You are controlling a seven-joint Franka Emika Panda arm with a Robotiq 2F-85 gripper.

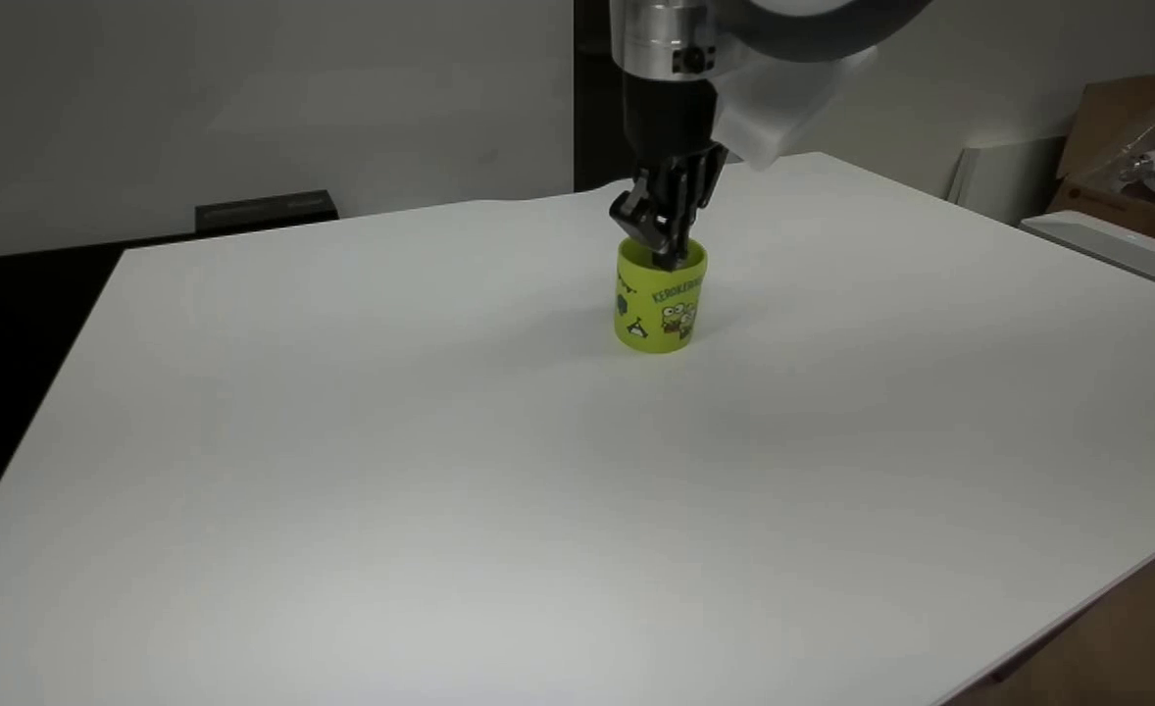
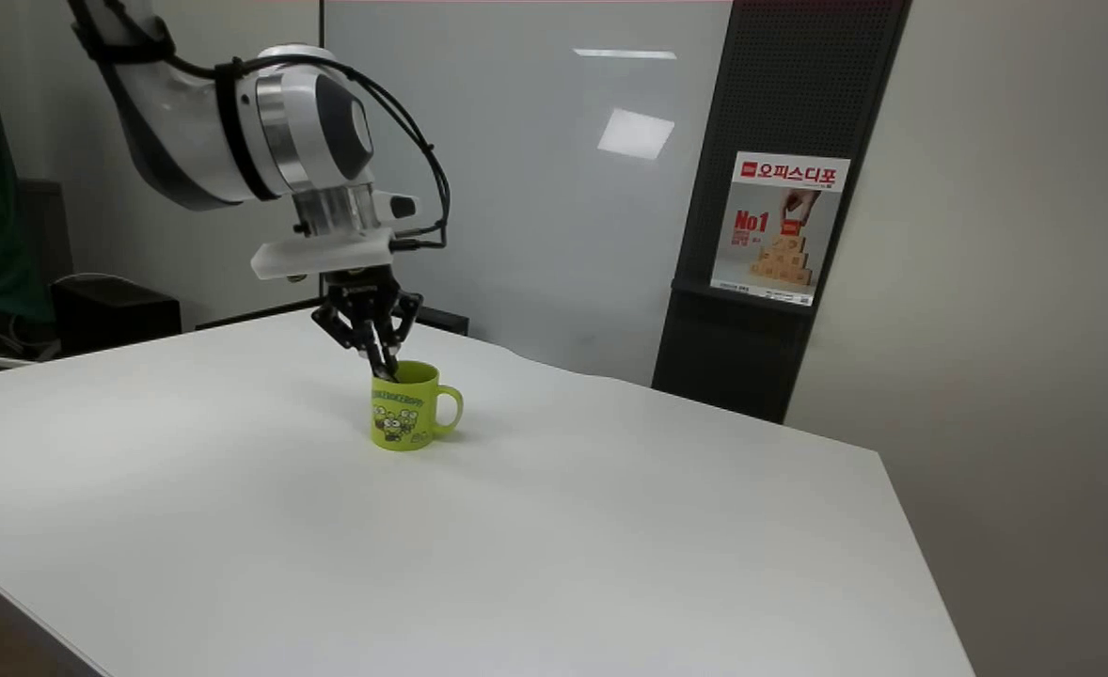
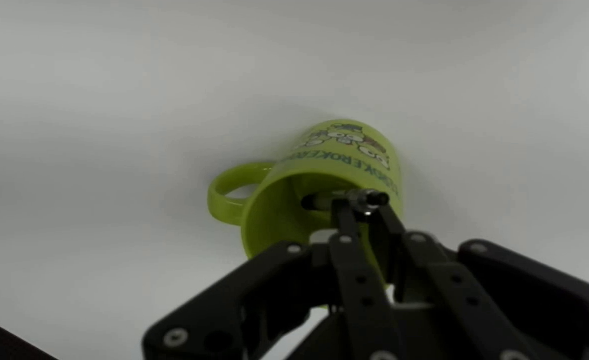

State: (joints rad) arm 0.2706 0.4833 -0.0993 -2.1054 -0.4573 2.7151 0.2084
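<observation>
A yellow-green mug with cartoon figures and lettering [image 1: 654, 312] stands upright on the white table, also seen as the mug [image 2: 403, 414] with its handle to one side. My gripper [image 3: 363, 207] points down at the mug's mouth, its tips at the rim away from the handle. Between the fingertips lies a slim pen-like thing [image 3: 359, 200] with a silvery part and dark ends, leaning in the mug. The jaws stand close together on it. Whether the rim is also pinched cannot be told. In the exterior views the pen is not clearly seen.
The white table [image 1: 440, 471] spreads widely around the mug. Behind its far edge stand a dark box [image 1: 266, 213] and a wall. A cardboard box [image 1: 1087, 186] with bagged items is beyond the side edge. A poster [image 2: 780, 230] hangs on a dark panel.
</observation>
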